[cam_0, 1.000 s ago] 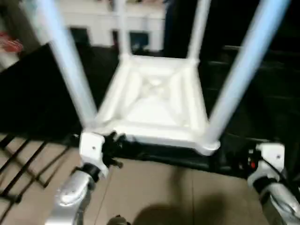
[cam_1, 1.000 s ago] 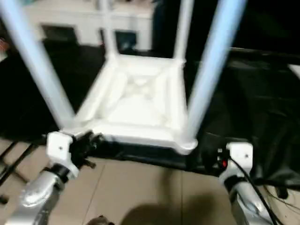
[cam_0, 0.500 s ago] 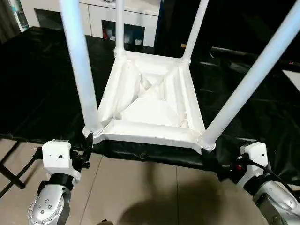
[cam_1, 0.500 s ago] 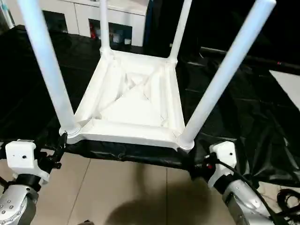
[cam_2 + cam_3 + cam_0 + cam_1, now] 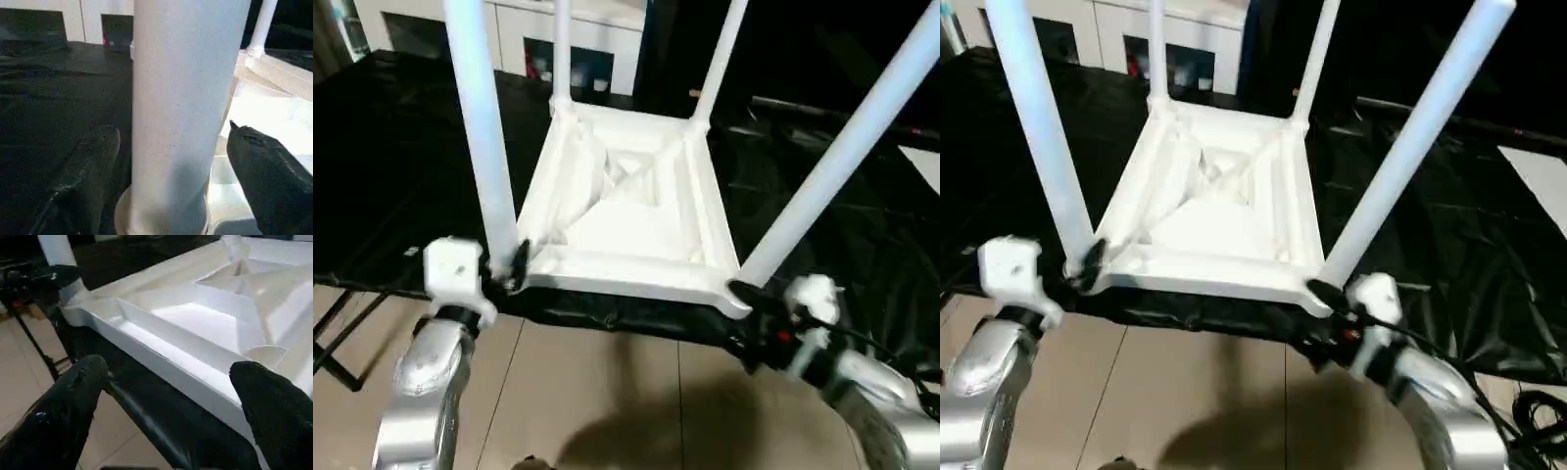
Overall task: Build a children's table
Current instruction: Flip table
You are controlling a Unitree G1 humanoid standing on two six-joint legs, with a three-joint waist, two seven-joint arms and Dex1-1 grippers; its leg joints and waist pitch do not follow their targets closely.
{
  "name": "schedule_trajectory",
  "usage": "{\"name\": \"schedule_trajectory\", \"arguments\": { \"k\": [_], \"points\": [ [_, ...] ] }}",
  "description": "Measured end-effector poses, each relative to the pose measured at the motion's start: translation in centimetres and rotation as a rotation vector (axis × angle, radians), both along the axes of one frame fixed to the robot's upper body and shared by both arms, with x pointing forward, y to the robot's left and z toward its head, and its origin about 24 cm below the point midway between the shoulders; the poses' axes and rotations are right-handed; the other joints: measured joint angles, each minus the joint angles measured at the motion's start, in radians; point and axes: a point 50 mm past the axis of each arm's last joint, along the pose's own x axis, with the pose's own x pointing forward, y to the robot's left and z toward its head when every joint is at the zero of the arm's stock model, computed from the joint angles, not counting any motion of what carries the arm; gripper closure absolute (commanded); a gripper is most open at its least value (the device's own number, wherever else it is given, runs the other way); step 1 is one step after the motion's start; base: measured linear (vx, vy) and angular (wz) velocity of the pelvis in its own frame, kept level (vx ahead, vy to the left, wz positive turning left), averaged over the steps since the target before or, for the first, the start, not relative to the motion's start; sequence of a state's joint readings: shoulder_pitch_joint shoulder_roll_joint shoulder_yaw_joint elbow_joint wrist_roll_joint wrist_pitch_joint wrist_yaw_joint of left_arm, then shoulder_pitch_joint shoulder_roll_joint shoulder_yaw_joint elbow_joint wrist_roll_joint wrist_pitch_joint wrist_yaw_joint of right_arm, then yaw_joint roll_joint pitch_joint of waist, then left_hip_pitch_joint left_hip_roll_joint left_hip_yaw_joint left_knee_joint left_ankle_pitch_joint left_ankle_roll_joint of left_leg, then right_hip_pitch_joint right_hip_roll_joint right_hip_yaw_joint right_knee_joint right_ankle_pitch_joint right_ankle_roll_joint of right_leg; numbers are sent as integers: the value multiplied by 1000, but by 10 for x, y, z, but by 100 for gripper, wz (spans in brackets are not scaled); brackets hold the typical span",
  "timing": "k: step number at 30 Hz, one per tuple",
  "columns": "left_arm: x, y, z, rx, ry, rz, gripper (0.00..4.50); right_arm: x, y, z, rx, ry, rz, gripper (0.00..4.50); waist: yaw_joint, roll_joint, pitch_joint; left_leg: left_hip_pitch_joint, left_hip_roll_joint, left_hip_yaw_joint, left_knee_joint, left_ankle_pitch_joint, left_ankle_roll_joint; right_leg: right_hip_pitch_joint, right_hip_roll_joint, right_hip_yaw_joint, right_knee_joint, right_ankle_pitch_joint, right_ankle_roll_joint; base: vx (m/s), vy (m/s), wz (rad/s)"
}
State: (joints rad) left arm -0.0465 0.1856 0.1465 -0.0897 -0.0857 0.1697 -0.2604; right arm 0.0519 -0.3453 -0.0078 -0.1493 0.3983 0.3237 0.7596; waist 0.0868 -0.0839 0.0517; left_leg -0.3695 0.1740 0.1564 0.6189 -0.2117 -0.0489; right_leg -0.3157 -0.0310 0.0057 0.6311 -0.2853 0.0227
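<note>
The children's table (image 5: 626, 225) lies upside down on the black-covered work table (image 5: 391, 176), all four white legs pointing up. My left gripper (image 5: 514, 266) is at the base of the near-left leg (image 5: 484, 147). In the left wrist view its black fingers (image 5: 88, 166) stand open on either side of that leg (image 5: 181, 107). My right gripper (image 5: 744, 294) is at the near-right corner, below the near-right leg (image 5: 842, 157). In the right wrist view its fingers (image 5: 73, 396) are spread wide, open, in front of the white rim (image 5: 161, 352).
The upturned table sits at the work table's near edge, with tiled floor (image 5: 607, 392) below it. White cabinets (image 5: 519, 39) stand behind. A black metal frame (image 5: 333, 343) is at the lower left, and cables (image 5: 1538, 411) lie at the lower right.
My left gripper has risen from below the near-left corner to the leg's base and its fingers have spread. My right gripper has moved in to the near-right corner. The head camera shifted.
</note>
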Motion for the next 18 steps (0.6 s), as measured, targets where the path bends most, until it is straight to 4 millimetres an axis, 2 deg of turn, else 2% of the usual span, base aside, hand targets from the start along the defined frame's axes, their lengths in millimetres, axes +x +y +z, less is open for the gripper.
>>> {"name": "schedule_trajectory", "arguments": {
  "k": [5,8,10,12,13,15,17,18],
  "points": [
    [15,4,-9,-3,47,62,10,11,11,7,-6,-19,58,0,0,0,0,0,0,0,-2,1,-1,-1,0,-1,1,0,-1,0,0,0],
    [17,7,-7,-50,34,101,10,13,21,8,-1,-21,125,0,1,-6,-1,0,1,0,-2,2,0,-1,-1,-3,0,0,-2,0,0,0],
    [17,5,-7,-78,32,103,46,14,27,5,-8,-7,171,0,3,-15,0,-1,1,0,-4,2,0,-1,-1,-4,0,0,-3,0,0,0],
    [16,4,-7,-84,31,98,46,14,33,4,-10,-1,210,0,4,-21,0,-1,2,0,-4,2,1,-1,-2,-7,0,-1,-3,0,0,0],
    [16,4,-7,-87,30,99,49,14,34,4,-11,-3,223,0,3,-21,0,-1,2,0,-4,2,1,-1,-4,-10,0,-1,-3,0,0,0],
    [16,4,-7,-88,29,106,87,17,36,3,-11,3,240,0,2,-21,0,-1,2,1,-4,2,0,-1,-10,-20,0,0,-3,0,0,0],
    [18,4,-7,-94,32,106,90,22,39,5,-11,-1,253,0,1,-21,0,0,2,1,-4,3,0,-2,-11,-20,0,1,-3,0,0,0],
    [20,3,-7,-98,34,105,111,24,42,6,-1,-5,267,0,1,-21,0,0,3,1,-4,3,0,-2,-11,-21,1,1,-4,0,0,0]
  ]
}}
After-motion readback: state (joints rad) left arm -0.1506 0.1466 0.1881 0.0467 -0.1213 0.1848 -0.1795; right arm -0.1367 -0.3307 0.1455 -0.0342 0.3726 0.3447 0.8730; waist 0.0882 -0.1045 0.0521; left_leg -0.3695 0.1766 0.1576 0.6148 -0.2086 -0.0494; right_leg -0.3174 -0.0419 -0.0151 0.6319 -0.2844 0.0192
